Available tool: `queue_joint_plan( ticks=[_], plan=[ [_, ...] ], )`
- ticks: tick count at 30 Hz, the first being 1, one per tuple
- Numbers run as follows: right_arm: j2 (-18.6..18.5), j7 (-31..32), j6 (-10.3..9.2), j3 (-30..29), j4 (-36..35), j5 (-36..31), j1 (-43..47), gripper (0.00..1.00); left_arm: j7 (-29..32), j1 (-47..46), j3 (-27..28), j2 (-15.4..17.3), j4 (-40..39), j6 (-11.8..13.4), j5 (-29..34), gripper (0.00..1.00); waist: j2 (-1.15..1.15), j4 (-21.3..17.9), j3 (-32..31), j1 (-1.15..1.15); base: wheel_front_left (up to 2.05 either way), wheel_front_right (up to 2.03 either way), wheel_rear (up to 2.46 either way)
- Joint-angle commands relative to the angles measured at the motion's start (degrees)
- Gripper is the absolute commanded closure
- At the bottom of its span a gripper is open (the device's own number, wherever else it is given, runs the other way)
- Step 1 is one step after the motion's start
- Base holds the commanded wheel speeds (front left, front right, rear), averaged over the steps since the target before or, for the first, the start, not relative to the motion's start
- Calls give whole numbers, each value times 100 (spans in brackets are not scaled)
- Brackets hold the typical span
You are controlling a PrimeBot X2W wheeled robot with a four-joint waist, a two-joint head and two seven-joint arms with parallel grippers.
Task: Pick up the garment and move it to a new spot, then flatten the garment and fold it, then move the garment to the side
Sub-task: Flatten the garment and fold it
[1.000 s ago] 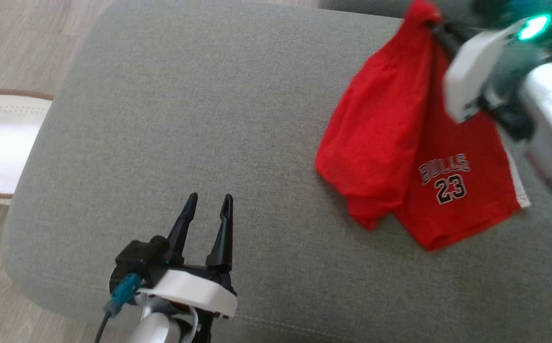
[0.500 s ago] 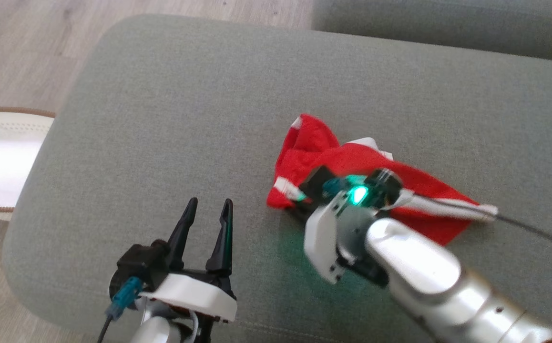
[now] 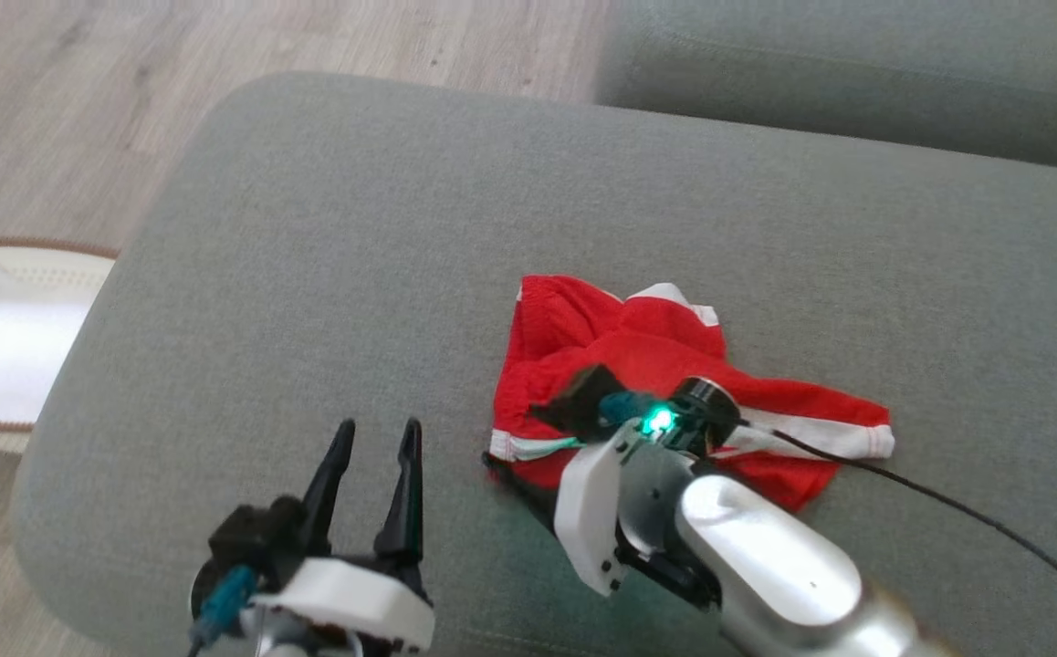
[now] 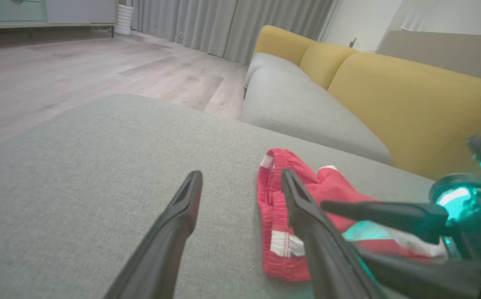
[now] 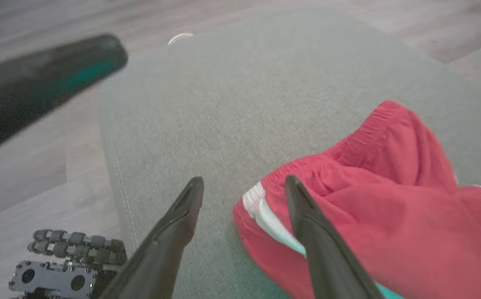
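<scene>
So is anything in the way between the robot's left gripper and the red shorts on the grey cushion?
Nothing visible. Only bare grey fabric cushion lies between the left gripper and the crumpled red shorts with white stripes. The right gripper hangs open over the shorts' near edge, beside that path.

The right gripper (image 5: 244, 182) spreads its two dark fingers apart above a grey cushion (image 5: 232, 95). A crumpled red garment (image 5: 390, 199) (white stripe along one edge) lies on the cushion, one finger crossing its edge.
</scene>
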Motion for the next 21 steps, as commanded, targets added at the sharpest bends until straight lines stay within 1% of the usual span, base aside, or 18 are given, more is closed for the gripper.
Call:
queue_joint_plan(
  ticks=[1,5,8,13,14,17,21],
  plan=[
    [65,-71,39,-61,-218,-33,48,0,-70,-58,222,-15,-164,18,51,0,0,-66,-63,0,0,0,0],
    [-203,-366,39,-693,-762,-323,396,0,-70,80,346,-15,-173,-9,136,0,0,-262,-188,0,0,0,0],
    [-379,-793,39,-1306,-1214,-674,792,0,-70,172,419,-15,-170,-46,207,0,0,-414,-294,0,0,0,0],
    [-441,-1697,39,-2679,-1747,-1271,1629,0,-70,263,537,-15,-147,-118,322,0,0,-665,-328,0,0,0,0],
    [-436,-1872,39,-2950,-1789,-1418,1799,0,-70,267,546,-15,-123,-142,345,0,0,-699,-333,0,0,0,0],
    [-262,-2341,39,-3765,-1800,-1662,2292,0,-70,275,614,-15,-70,-178,392,0,0,-806,-329,0,0,0,0],
    [-17,-2833,39,-4616,-1633,-1856,2755,0,-70,286,712,-15,5,-219,448,0,0,-915,-318,0,0,0,0]
  ],
)
